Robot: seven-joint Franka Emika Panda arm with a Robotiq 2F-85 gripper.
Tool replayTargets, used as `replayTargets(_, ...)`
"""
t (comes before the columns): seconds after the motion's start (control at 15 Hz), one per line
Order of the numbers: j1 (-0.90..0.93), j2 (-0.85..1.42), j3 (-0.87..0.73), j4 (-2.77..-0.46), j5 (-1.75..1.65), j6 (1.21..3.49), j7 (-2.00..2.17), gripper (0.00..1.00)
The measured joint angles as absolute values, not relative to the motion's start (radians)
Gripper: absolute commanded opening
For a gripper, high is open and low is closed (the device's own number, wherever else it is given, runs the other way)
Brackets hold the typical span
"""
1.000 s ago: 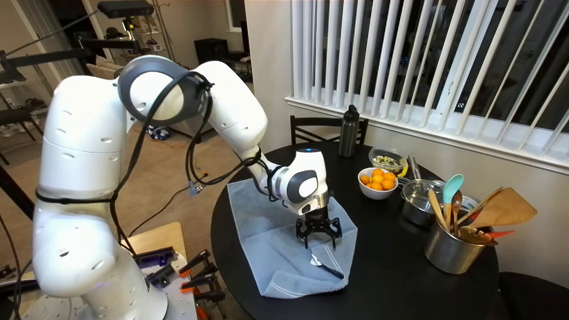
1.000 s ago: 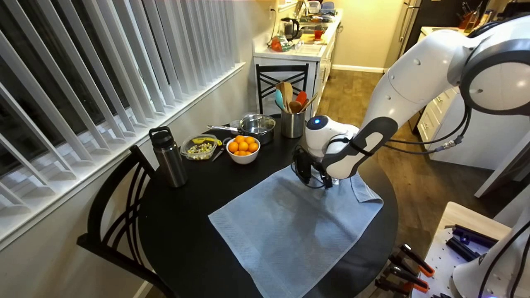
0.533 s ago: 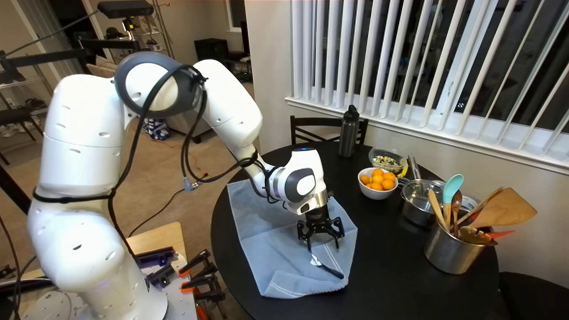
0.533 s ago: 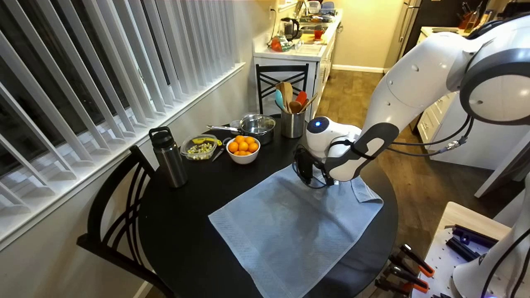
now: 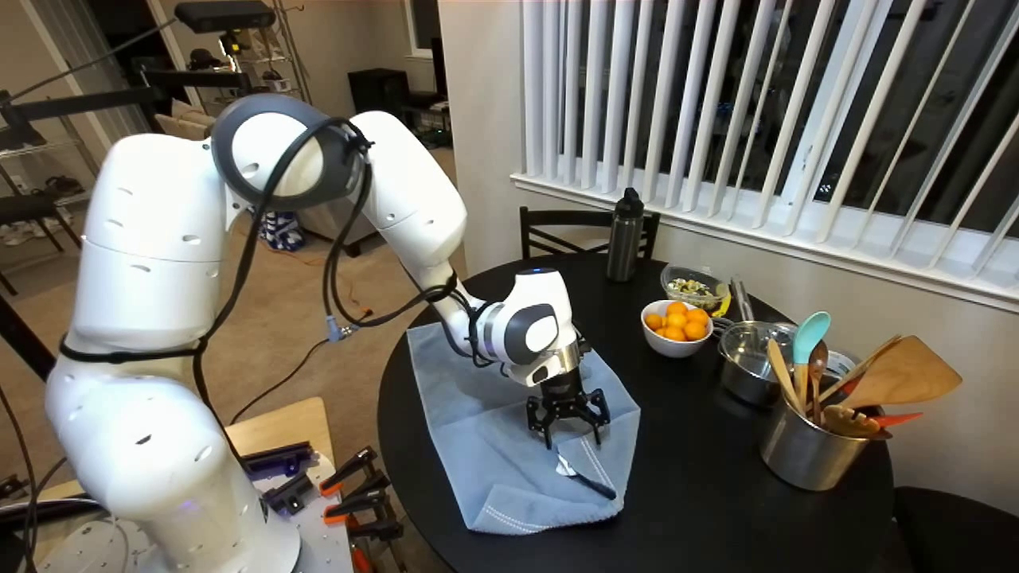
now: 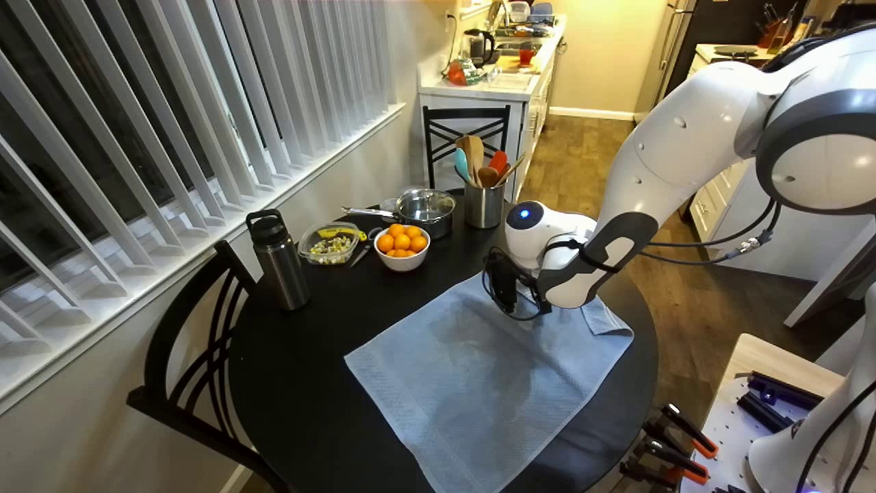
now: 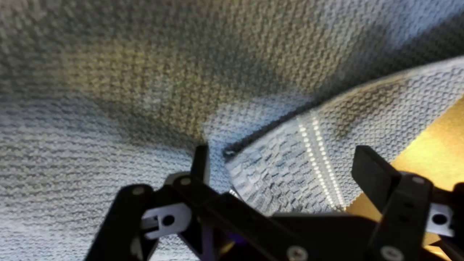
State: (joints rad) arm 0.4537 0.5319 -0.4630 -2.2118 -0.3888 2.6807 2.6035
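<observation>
A blue-grey towel (image 5: 478, 446) lies spread on the black round table, with a stitched, folded-over flap (image 7: 275, 174) in the wrist view. Over that flap my gripper (image 7: 282, 150) stands open, its fingers wide apart and nothing gripped between them. In an exterior view the gripper (image 5: 573, 440) points down close above the towel; whether the tips touch the cloth I cannot tell. Just beyond the tips is a small white patch (image 5: 565, 466), leading into a dark narrow strip (image 5: 594, 485); object or shadowed fold, I cannot tell. The arm hides the fingertips in an exterior view.
On the table (image 5: 700, 509) stand a bowl of oranges (image 5: 675, 328), a pot (image 5: 748, 370), a steel utensil holder (image 5: 812, 450), a clear food container (image 6: 330, 244) and a dark bottle (image 6: 278, 260). Chairs, such as this one (image 6: 191, 370), stand at the table's edge.
The gripper shifts slightly to and fro over the towel, and the hand stays at about the same height. The towel looks unmoved and the jaws stay open.
</observation>
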Motion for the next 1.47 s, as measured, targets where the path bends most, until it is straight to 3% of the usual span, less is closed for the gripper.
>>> replayTargets(0.8,0.447,0.536,-0.465,-2.209,-0.389,2.682,2.603,1.00)
replayTargets(0.93,0.446,0.541,-0.466,-2.205,-0.389,2.682,2.603,0.74)
replayTargets(1.4,0.446,0.547,-0.471,-2.193,-0.389,2.682,2.603,0.28)
replayTargets(1.47,0.446,0.547,-0.472,-2.192,-0.389,2.682,2.603,0.67)
